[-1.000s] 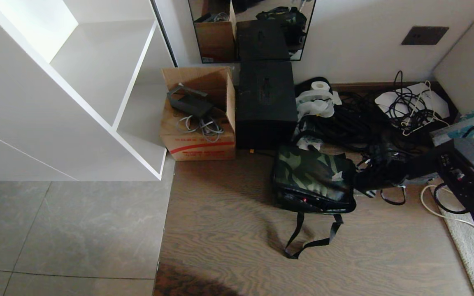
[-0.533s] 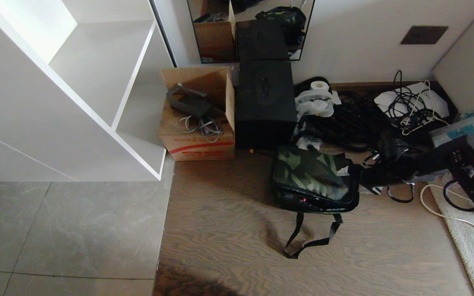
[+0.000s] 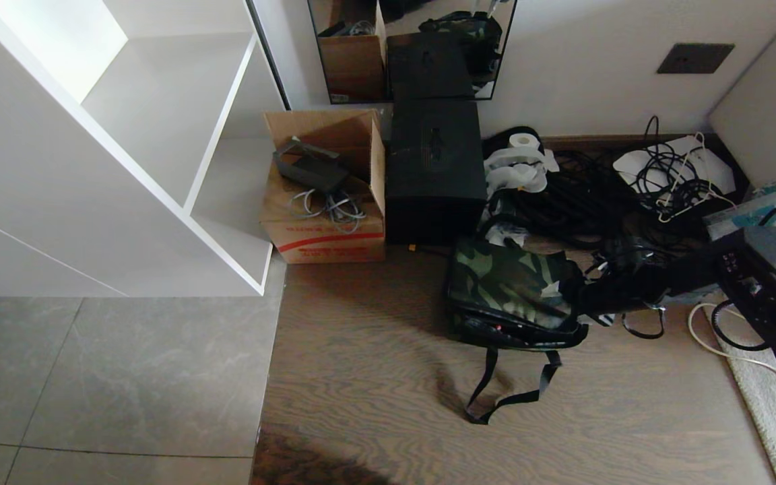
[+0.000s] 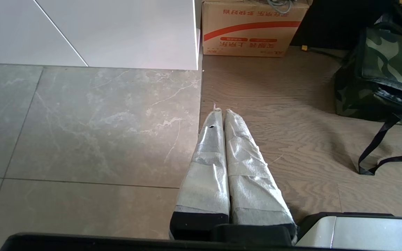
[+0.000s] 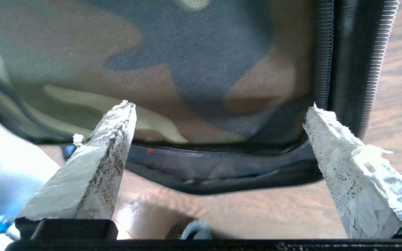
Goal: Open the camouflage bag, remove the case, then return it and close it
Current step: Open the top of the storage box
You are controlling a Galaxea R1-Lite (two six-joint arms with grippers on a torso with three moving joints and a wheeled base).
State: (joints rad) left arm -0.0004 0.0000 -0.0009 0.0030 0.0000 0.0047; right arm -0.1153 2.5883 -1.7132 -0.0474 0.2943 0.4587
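The camouflage bag (image 3: 506,283) lies flat on the wooden floor, its black zipper edge facing me and its black strap (image 3: 509,394) looped out in front. The zipper seam (image 5: 222,153) gapes slightly and a small red spot (image 5: 148,150) shows in it; the case is hidden. My right gripper (image 3: 589,296) reaches in low from the right, at the bag's right edge. Seen from the wrist, that right gripper (image 5: 220,106) is open, its taped fingers (image 5: 113,132) spread wide before the camouflage cloth (image 5: 187,52), holding nothing. My left gripper (image 4: 223,111) is parked over the floor, shut and empty.
A tall black box (image 3: 435,172) and an open cardboard box (image 3: 324,202) stand behind the bag. A tangle of black cables (image 3: 583,195) lies at the back right, by a paper roll (image 3: 525,141). White shelves (image 3: 159,135) fill the left; a pale rug (image 3: 765,397) lies at the right.
The right arm drew back a little to the right half a second ago and has returned to the bag's right edge. The bag has barely shifted.
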